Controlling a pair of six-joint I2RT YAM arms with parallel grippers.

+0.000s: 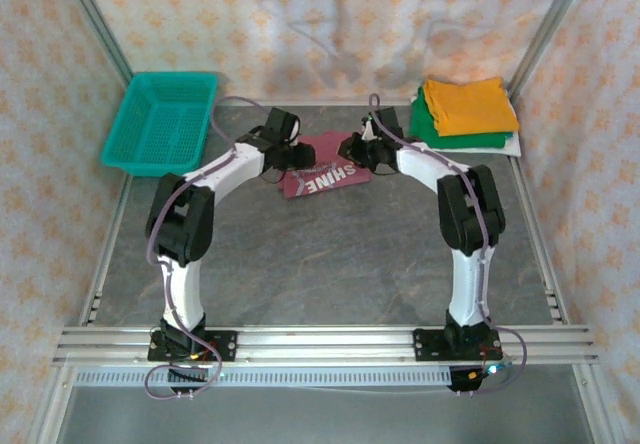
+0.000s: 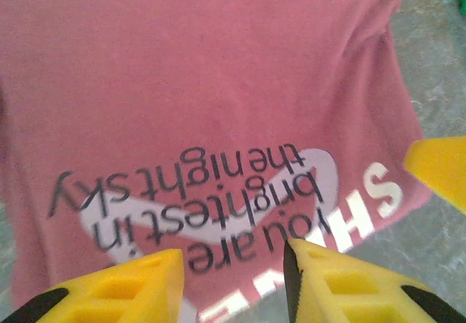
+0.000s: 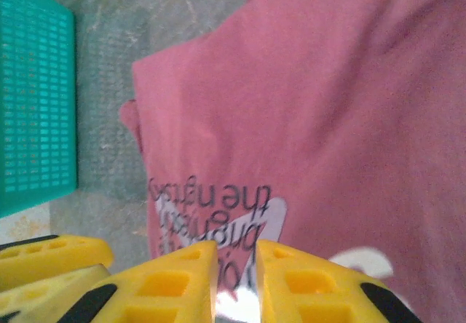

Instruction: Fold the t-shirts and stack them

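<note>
Grey marbled table (image 1: 330, 264), papered walls (image 1: 300, 24) — left claw (image 2: 233, 250) released, right claw (image 3: 235, 246) empty above maroon t-shirt (image 2: 218, 83).

Soft even light, blurry wrist views

Grey tabletop (image 1: 330, 254), maroon tee (image 1: 322, 172) flat mid-back — print up, teal basket (image 1: 162, 121) far left, folded tee stack (image 1: 465, 112) far right.

The left arm (image 1: 180, 264) and right arm (image 1: 468, 264) are white with black joints. Purplish cables (image 1: 236, 99) loop along them. The fingers (image 2: 124, 290) are yellow, black-trimmed.
</note>
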